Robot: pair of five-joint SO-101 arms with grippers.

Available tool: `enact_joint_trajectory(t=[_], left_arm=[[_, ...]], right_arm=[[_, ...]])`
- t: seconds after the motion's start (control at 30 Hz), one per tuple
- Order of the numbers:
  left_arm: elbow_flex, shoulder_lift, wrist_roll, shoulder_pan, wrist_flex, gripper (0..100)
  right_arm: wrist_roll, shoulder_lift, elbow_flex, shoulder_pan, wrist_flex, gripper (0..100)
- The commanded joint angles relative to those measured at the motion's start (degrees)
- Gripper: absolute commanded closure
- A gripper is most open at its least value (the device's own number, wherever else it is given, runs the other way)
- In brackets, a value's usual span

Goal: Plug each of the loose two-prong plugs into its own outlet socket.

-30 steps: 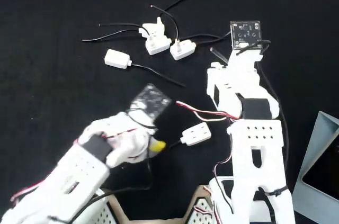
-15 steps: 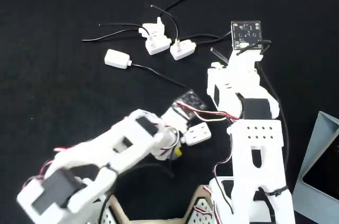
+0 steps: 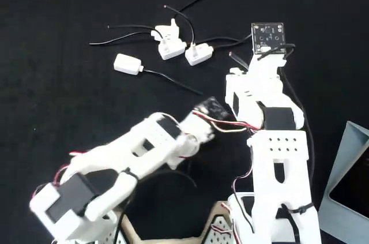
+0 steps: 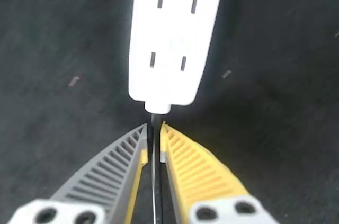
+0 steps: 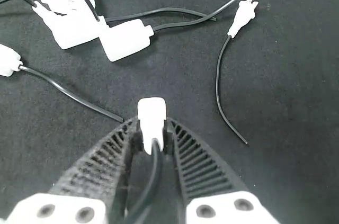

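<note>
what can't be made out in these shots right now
- High view: the outlet block is hidden under the left arm.
- Left wrist view: its cord, pinched in the left gripper, runs off the picture's edge.
- Right wrist view: the prongs of the plug in the right gripper are hidden by its body.

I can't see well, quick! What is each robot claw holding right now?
Left gripper: closed on the black cord of the white outlet socket.
Right gripper: closed on a white plug.
</note>
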Motion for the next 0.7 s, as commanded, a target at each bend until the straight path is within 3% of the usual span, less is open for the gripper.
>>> enact_joint_trajectory(t=[0.0, 0.37, 0.67], left_arm=[[0.66, -9.85, -3.25, -7.6, 4.57, 97], [13.58, -26.11, -16.44, -29.32, 3.25, 97], [18.07, -26.11, -17.23, -32.48, -1.76, 94]], right_arm=[[-0.44, -1.45, -3.03, 0.88, -0.88, 98.6], [-0.18, -1.36, -2.42, 0.18, -0.88, 98.6], [-0.09, -1.1, -0.84, -4.13, -0.79, 98.6]])
